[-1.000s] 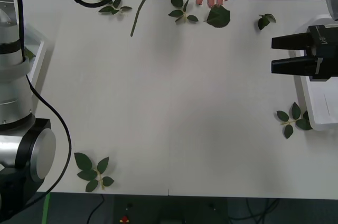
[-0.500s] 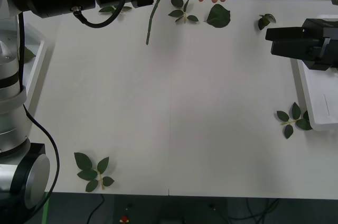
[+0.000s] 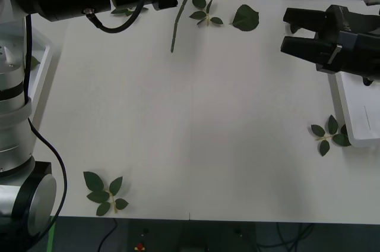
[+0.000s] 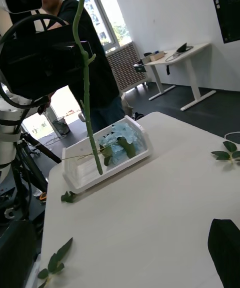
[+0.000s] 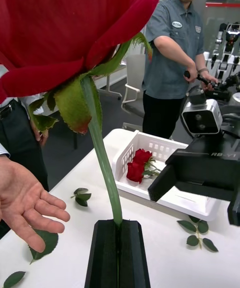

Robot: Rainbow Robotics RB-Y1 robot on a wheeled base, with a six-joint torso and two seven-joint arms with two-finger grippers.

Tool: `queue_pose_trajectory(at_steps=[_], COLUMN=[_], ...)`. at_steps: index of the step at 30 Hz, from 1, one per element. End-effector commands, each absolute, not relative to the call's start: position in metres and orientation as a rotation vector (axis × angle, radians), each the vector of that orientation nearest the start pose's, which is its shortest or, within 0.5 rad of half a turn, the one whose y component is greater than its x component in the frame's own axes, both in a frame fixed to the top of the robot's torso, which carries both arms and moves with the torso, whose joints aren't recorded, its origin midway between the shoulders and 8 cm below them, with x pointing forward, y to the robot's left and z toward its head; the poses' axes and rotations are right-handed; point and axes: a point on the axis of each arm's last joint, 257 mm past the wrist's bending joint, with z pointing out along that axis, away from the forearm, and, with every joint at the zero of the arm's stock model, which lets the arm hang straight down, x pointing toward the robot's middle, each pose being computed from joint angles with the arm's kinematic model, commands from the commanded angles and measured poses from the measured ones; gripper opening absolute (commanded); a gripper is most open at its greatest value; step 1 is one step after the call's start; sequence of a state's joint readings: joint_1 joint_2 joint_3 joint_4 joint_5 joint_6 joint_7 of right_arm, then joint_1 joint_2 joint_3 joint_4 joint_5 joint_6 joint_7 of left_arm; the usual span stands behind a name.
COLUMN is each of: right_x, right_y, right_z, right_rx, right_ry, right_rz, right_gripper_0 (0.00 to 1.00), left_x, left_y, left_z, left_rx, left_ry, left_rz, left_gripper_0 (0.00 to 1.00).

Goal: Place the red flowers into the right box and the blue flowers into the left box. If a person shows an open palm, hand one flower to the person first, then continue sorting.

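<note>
Red flowers are nearly sorted: we are seeing two roses (image 5: 138,164) lying in the right box (image 5: 207,207) and blue flowers (image 4: 118,143) in the left box (image 4: 80,178). Our left gripper (image 5: 119,254) is pinching one rose (image 5: 65,23) upright by its stem beside a person's open palm (image 5: 27,205), so we are judging a handover due. Our right gripper (image 3: 297,32) is hovering spread near its box. Loose leaf sprigs (image 3: 104,192) are scattered about; nothing is blocking the way.

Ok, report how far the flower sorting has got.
Done: pale blue hydrangeas lie in the left white plastic tray, red roses in the right tray. In hand: the left gripper holds a deep-red rose near a person's open palm. Left: handing it over.
</note>
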State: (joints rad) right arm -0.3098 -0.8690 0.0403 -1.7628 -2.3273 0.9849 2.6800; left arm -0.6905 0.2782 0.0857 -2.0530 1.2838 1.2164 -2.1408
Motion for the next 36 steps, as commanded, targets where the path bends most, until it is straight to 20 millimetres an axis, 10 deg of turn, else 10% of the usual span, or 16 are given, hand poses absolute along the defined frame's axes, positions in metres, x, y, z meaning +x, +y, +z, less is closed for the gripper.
queue_pose_trajectory(at_steps=[1,20,21,22,23,24,36], right_x=[0.425,0.424,0.425,0.425,0.425,0.425,0.426], right_y=[-0.106,-0.003,-0.002,-0.002,-0.002,-0.003,-0.007], right_z=[0.037,0.043,0.044,0.043,0.043,0.042,0.042], right_rx=[-0.955,-0.978,-0.974,-0.975,-0.975,-0.977,-0.981], right_ry=[1.213,1.144,1.142,1.144,1.144,1.145,1.153], right_rz=[1.004,1.093,1.094,1.094,1.094,1.093,1.081], right_gripper_0=[1.00,1.00,0.80,0.30,0.30,0.00,0.00], left_x=[0.416,0.433,0.435,0.436,0.436,0.437,0.436], left_y=[-0.028,-0.105,-0.106,-0.106,-0.106,-0.106,-0.105], left_z=[0.115,0.092,0.089,0.088,0.088,0.087,0.086], left_rx=[1.081,0.969,0.968,0.968,0.968,0.969,0.963], left_ry=[1.184,1.088,1.093,1.094,1.094,1.095,1.101], left_rz=[-0.702,-0.738,-0.735,-0.733,-0.733,-0.730,-0.745], left_gripper_0=[0.00,0.00,0.00,0.00,0.00,0.00,0.00])
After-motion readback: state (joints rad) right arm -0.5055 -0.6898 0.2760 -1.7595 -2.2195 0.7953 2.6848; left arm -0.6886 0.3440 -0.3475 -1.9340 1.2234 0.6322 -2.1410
